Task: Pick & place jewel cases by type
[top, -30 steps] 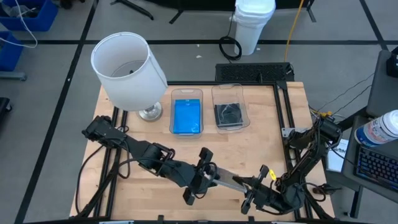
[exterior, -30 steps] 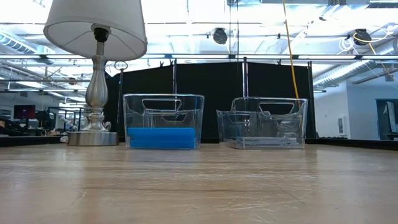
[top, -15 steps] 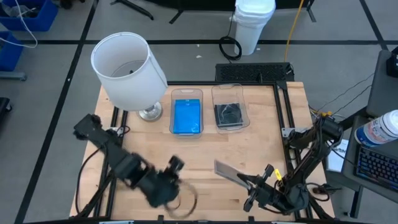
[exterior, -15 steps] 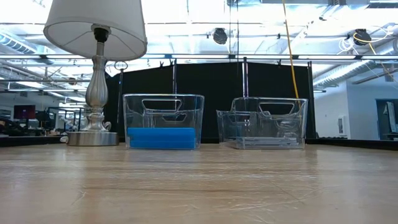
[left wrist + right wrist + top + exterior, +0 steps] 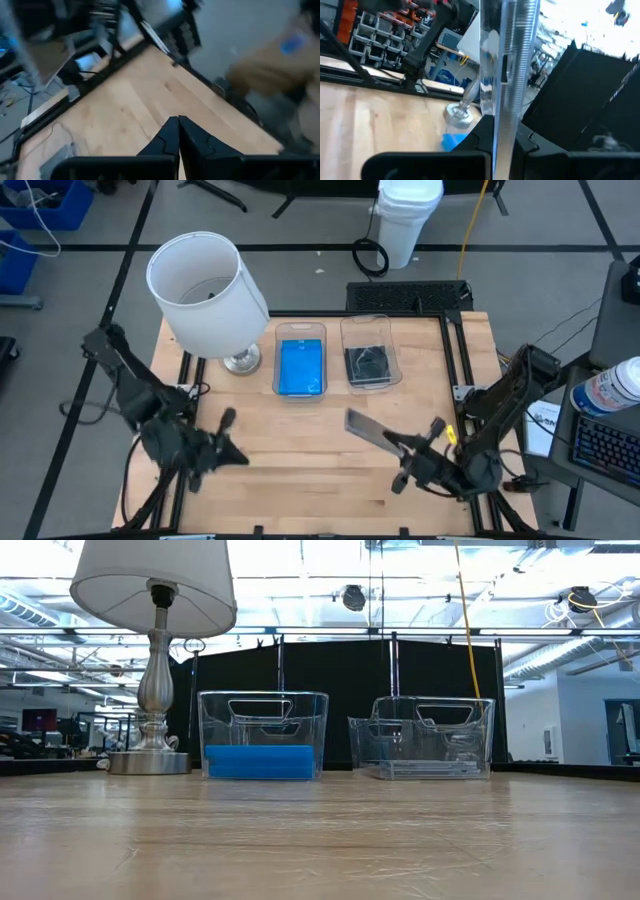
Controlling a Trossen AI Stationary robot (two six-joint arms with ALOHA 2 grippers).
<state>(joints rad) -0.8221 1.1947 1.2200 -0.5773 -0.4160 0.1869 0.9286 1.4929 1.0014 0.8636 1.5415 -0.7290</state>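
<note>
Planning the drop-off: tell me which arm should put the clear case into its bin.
Right. Its gripper already holds the clear case, near the bin; the left gripper is shut, empty, at the left edge.

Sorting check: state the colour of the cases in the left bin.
Bright blue cases, clearest in the high view.

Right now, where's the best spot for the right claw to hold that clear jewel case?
At its edge nearest the arm, coming from the arm's side, as the right claw has it: one finger on each flat face of the clear jewel case. It is thin and flat, so pinching across the faces is likely the only firm hold, and the free end sticks out ahead for placing.
</note>
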